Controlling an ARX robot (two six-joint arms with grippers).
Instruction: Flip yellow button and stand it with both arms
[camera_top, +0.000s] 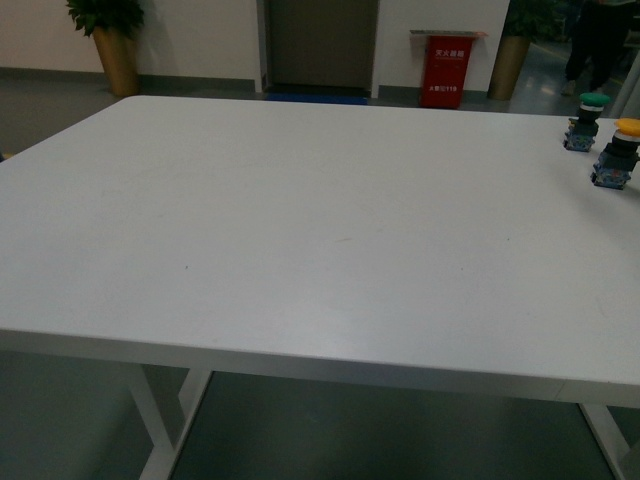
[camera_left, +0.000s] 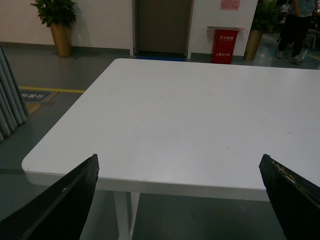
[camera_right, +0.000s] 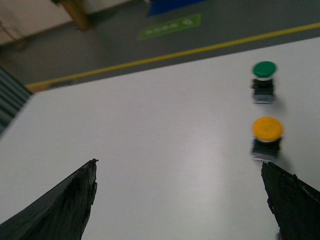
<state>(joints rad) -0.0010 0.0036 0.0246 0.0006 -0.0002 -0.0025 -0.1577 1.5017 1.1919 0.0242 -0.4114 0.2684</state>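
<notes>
While both pincers gape empty, yellow button (camera_top: 618, 152) upright, cap up, axis vertical.

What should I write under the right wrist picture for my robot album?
Open right gripper hovering over the white table, facing the yellow button and green button, both standing cap-up.

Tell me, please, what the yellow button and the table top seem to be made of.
The yellow button: cap looks like smooth matte plastic, evenly coloured, without shine; its dark base with blue parts also looks like moulded plastic. The table: top seems a white matte laminate or painted board, flat with only soft reflections; the material beneath cannot be told.
</notes>
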